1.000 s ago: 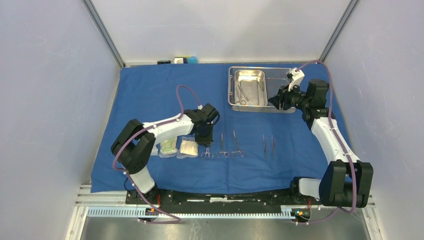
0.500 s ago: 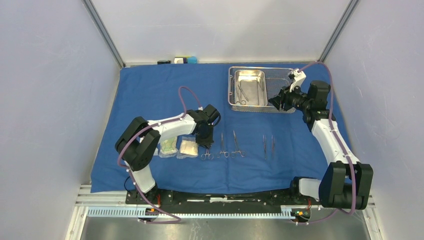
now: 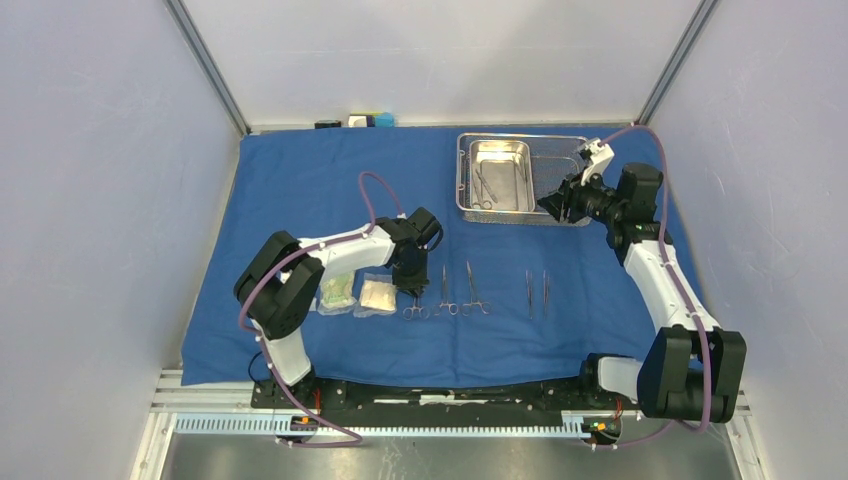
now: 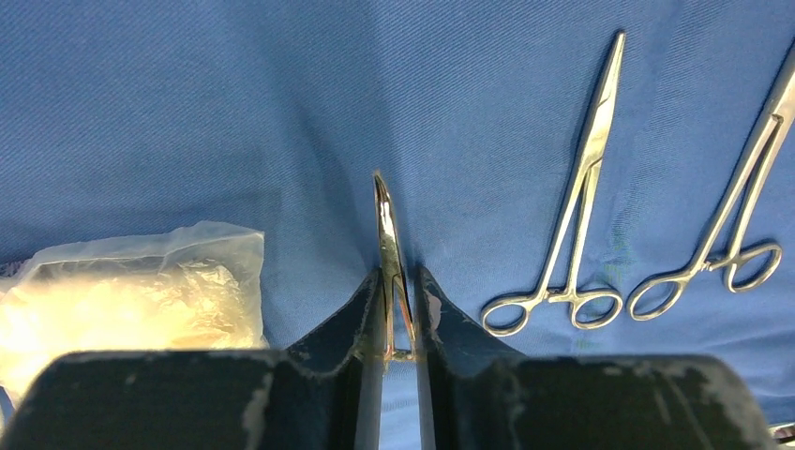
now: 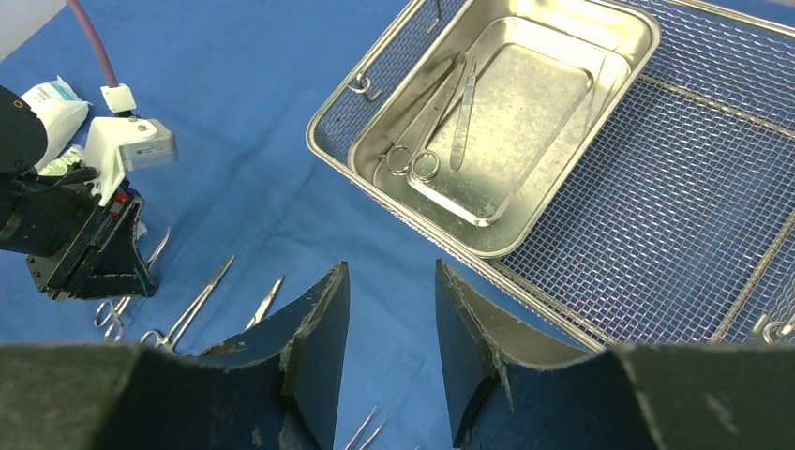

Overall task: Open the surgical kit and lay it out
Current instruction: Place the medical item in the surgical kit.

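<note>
The blue cloth (image 3: 300,180) lies spread flat over the table. On it at the back right stands the steel mesh tray (image 3: 560,170) with its inner pan (image 3: 505,165), which holds slim instruments (image 5: 431,112). My left gripper (image 4: 398,281) is shut on a scissor-like instrument (image 4: 382,216), low over the cloth. To its right lie two ringed clamps (image 4: 581,197) (image 4: 741,197). A clear packet (image 4: 131,300) lies to its left. My right gripper (image 5: 392,281) hangs open and empty above the cloth, just before the tray's front edge.
Two thin straight instruments (image 3: 529,292) (image 3: 545,290) lie right of the clamps. A second packet (image 3: 337,293) sits further left. Small objects (image 3: 365,121) rest at the cloth's back edge. Enclosure walls stand close on both sides.
The left arm's elbow has swung slightly right while its gripper stays over the same spot. The right gripper has drifted a little to the right along the tray's front.
</note>
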{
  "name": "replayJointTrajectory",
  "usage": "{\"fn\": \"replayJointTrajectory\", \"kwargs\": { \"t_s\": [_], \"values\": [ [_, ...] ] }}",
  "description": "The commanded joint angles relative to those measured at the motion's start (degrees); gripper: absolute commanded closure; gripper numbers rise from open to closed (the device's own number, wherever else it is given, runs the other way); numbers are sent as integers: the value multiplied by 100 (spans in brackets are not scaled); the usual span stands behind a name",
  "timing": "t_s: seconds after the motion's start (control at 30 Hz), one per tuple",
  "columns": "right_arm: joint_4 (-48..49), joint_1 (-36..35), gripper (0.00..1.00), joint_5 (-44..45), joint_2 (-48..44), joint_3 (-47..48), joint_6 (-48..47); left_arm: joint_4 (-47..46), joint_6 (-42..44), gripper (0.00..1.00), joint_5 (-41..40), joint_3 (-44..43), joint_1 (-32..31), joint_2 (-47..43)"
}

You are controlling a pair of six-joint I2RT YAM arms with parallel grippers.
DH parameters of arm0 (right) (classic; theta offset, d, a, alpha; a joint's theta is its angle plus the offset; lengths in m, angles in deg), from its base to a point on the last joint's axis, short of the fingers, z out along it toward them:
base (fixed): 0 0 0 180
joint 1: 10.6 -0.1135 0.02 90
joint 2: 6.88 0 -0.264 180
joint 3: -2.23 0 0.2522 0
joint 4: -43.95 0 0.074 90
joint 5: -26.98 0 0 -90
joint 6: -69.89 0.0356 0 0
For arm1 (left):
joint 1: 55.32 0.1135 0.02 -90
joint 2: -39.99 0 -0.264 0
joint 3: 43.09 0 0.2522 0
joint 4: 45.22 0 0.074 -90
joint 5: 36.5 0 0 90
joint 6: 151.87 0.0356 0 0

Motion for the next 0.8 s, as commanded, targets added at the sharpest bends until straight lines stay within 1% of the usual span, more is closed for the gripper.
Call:
{"fn": "replayJointTrajectory", "kwargs": {
  "t_s": [0.0,0.4,0.77],
  "values": [
    [256,43,55,-118,-200,-89,51,-377,-277,75,192,-109,-35,196],
    [257,69,55,-118,-282,-150,51,-410,-243,69,176,-138,-35,134],
    [257,96,55,-126,-332,-221,51,-351,-130,72,99,-320,44,174]
  ]
}}
